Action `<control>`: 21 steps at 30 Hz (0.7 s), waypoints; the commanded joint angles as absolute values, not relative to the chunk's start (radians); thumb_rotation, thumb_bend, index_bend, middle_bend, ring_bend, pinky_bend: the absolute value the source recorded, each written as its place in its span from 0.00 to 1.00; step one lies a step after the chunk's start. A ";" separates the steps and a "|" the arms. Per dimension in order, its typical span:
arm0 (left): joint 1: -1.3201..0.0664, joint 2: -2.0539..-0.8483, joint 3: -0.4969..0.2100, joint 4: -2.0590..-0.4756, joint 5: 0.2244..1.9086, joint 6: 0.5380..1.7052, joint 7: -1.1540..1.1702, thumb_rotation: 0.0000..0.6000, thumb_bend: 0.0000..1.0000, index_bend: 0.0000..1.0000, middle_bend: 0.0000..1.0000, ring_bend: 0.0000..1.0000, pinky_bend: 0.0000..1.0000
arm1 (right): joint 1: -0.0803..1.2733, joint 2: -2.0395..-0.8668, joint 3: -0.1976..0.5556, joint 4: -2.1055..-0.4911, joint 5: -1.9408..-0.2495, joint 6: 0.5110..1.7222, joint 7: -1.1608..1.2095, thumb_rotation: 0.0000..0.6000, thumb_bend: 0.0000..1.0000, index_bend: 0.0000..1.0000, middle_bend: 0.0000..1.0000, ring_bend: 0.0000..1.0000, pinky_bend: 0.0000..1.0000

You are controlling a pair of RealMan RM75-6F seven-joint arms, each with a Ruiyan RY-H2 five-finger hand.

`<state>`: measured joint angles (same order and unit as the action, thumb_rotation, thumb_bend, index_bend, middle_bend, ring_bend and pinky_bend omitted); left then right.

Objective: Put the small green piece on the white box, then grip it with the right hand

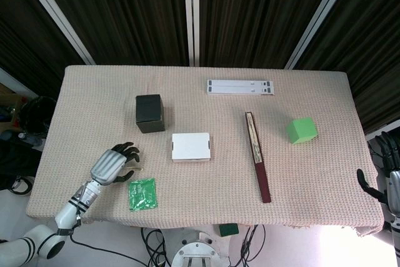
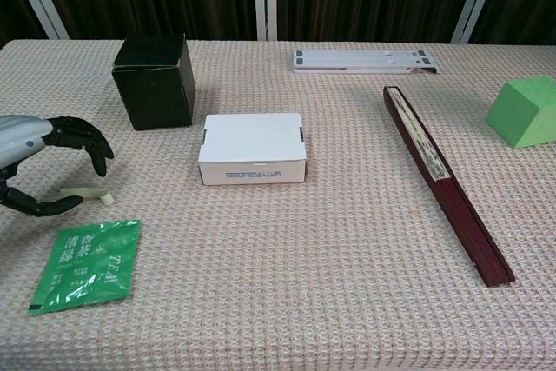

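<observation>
A small pale green strip (image 2: 88,195) lies on the cloth left of the white box (image 2: 252,147), right by my left hand (image 2: 42,162). That hand's dark fingers curve over the strip, spread apart, with nothing held between them. In the head view the strip (image 1: 135,168) shows just off the fingertips of the left hand (image 1: 115,164), and the white box (image 1: 190,146) sits mid-table. Only a part of my right hand (image 1: 379,190) shows, at the table's right edge, far from the box; its grip is unclear.
A green printed sachet (image 2: 84,265) lies in front of the left hand. A black box (image 2: 155,80) stands behind it. A dark red folded fan (image 2: 443,180), a green cube (image 2: 524,110) and a white-grey bar (image 2: 365,60) occupy the right and back.
</observation>
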<state>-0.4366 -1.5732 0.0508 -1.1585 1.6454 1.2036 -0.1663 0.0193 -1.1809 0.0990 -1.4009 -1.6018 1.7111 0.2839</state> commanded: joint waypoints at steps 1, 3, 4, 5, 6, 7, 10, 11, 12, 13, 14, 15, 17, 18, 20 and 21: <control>-0.437 -1.574 0.052 -1.157 1.642 1.202 -0.164 1.00 0.30 0.42 0.28 0.15 0.26 | 0.020 -1.182 0.099 -1.401 -1.601 1.709 0.283 1.00 0.36 0.00 0.00 0.00 0.00; -0.437 -1.574 0.054 -1.157 1.639 1.199 -0.163 1.00 0.30 0.42 0.28 0.15 0.26 | 0.019 -1.182 0.098 -1.401 -1.601 1.709 0.283 1.00 0.36 0.00 0.00 0.00 0.00; -0.437 -1.575 0.056 -1.157 1.639 1.199 -0.162 1.00 0.30 0.42 0.28 0.15 0.26 | 0.019 -1.182 0.098 -1.400 -1.602 1.710 0.283 1.00 0.36 0.00 0.00 0.00 0.00; -0.437 -1.576 0.057 -1.157 1.639 1.199 -0.162 1.00 0.30 0.42 0.28 0.15 0.26 | 0.019 -1.182 0.098 -1.399 -1.602 1.711 0.284 1.00 0.36 0.00 0.00 0.00 0.00; -0.437 -1.576 0.057 -1.157 1.639 1.200 -0.161 1.00 0.30 0.42 0.28 0.15 0.26 | 0.018 -1.182 0.098 -1.398 -1.602 1.713 0.286 1.00 0.36 0.00 0.00 0.00 0.00; -0.437 -1.577 0.058 -1.158 1.640 1.201 -0.162 1.00 0.30 0.42 0.28 0.15 0.26 | 0.017 -1.182 0.098 -1.397 -1.602 1.714 0.287 1.00 0.36 0.00 0.00 0.00 0.00; -0.440 -1.579 0.058 -1.157 1.639 1.200 -0.161 1.00 0.30 0.43 0.28 0.15 0.26 | 0.015 -1.181 0.098 -1.393 -1.600 1.717 0.293 1.00 0.36 0.00 0.00 0.00 0.00; -0.440 -1.580 0.058 -1.158 1.638 1.200 -0.160 1.00 0.30 0.43 0.28 0.15 0.26 | 0.014 -1.181 0.099 -1.392 -1.599 1.717 0.295 1.00 0.36 0.00 0.00 0.00 0.00; -0.441 -1.580 0.057 -1.158 1.637 1.200 -0.159 1.00 0.30 0.43 0.28 0.15 0.26 | 0.014 -1.181 0.099 -1.391 -1.598 1.717 0.297 1.00 0.36 0.00 0.00 0.00 0.00; -0.442 -1.580 0.056 -1.159 1.636 1.200 -0.158 1.00 0.30 0.43 0.28 0.15 0.26 | 0.014 -1.181 0.100 -1.390 -1.598 1.716 0.297 1.00 0.36 0.00 0.00 0.00 0.00; -0.442 -1.580 0.056 -1.158 1.635 1.200 -0.158 1.00 0.30 0.43 0.28 0.15 0.26 | 0.015 -1.181 0.100 -1.389 -1.597 1.715 0.298 1.00 0.36 0.00 0.00 0.00 0.00; -0.443 -1.581 0.056 -1.158 1.633 1.199 -0.156 1.00 0.30 0.43 0.28 0.15 0.26 | 0.015 -1.182 0.100 -1.389 -1.597 1.715 0.299 1.00 0.36 0.00 0.00 0.00 0.00; -0.443 -1.581 0.056 -1.157 1.630 1.196 -0.154 1.00 0.30 0.43 0.28 0.15 0.26 | 0.017 -1.183 0.100 -1.388 -1.598 1.712 0.299 1.00 0.36 0.00 0.00 0.00 0.00; -0.443 -1.581 0.056 -1.157 1.628 1.195 -0.153 1.00 0.30 0.43 0.28 0.15 0.26 | 0.018 -1.184 0.099 -1.387 -1.598 1.710 0.298 1.00 0.36 0.00 0.00 0.00 0.00; -0.444 -1.581 0.056 -1.157 1.624 1.193 -0.149 1.00 0.30 0.44 0.28 0.15 0.26 | 0.020 -1.185 0.099 -1.386 -1.598 1.705 0.297 1.00 0.36 0.00 0.00 0.00 0.00; -0.444 -1.581 0.055 -1.156 1.622 1.191 -0.148 1.00 0.30 0.44 0.28 0.15 0.26 | 0.021 -1.185 0.098 -1.387 -1.599 1.703 0.298 1.00 0.35 0.00 0.00 0.00 0.00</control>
